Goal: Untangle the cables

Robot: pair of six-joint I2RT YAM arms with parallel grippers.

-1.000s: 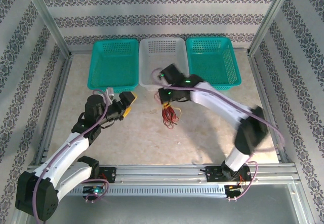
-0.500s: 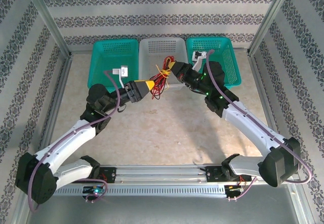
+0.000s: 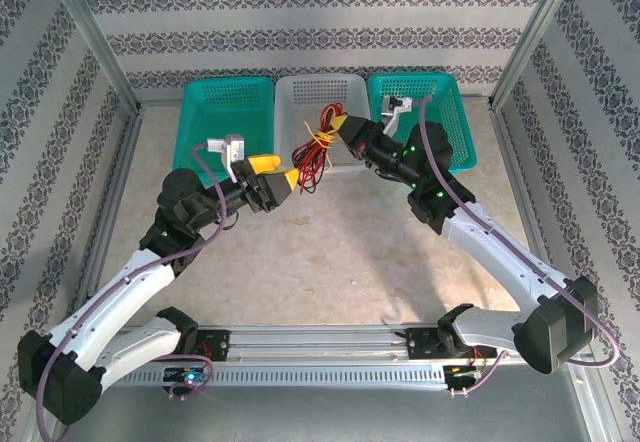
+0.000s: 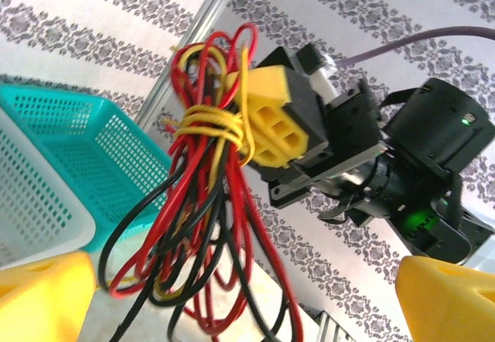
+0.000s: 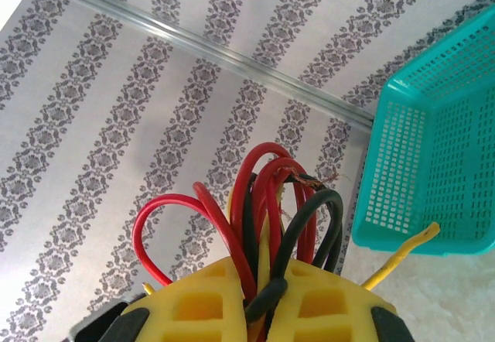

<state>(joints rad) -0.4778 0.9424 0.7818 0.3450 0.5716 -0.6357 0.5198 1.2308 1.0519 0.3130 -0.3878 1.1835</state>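
A bundle of thin red, yellow and black cables (image 3: 314,148) is held in the air over the near rim of the white perforated plastic basket (image 3: 320,90). The top of the bundle is pinched by the right gripper (image 3: 340,125). Its 2 yellow padded fingers are pressed together on the wires just above that rim, toward the teal plastic basket (image 3: 425,112) that stands to the right of the white one. In the right wrist view the cables (image 5: 267,195) are seen rising as red and black loops out of the seam between the 2 closed pads of the right gripper (image 5: 259,299). In the left wrist view a yellow strand is seen wound several times round the cables (image 4: 203,203), just beside the yellow pad of the right gripper (image 4: 272,121). Below that winding the loose loops hang down.

The left gripper (image 3: 279,174) is spread wide and nothing is gripped by it. It is placed just in front of the white basket's near left corner, with its fingertips next to the lower part of the hanging bundle. Whether a wire is touched cannot be told. In its own view the 2 yellow fingertips (image 4: 39,295) are seen well apart at the bottom corners, with the hanging loops between them. A second teal plastic basket (image 3: 225,112) stands just beside the white basket's left side, on the beige table (image 3: 330,252).
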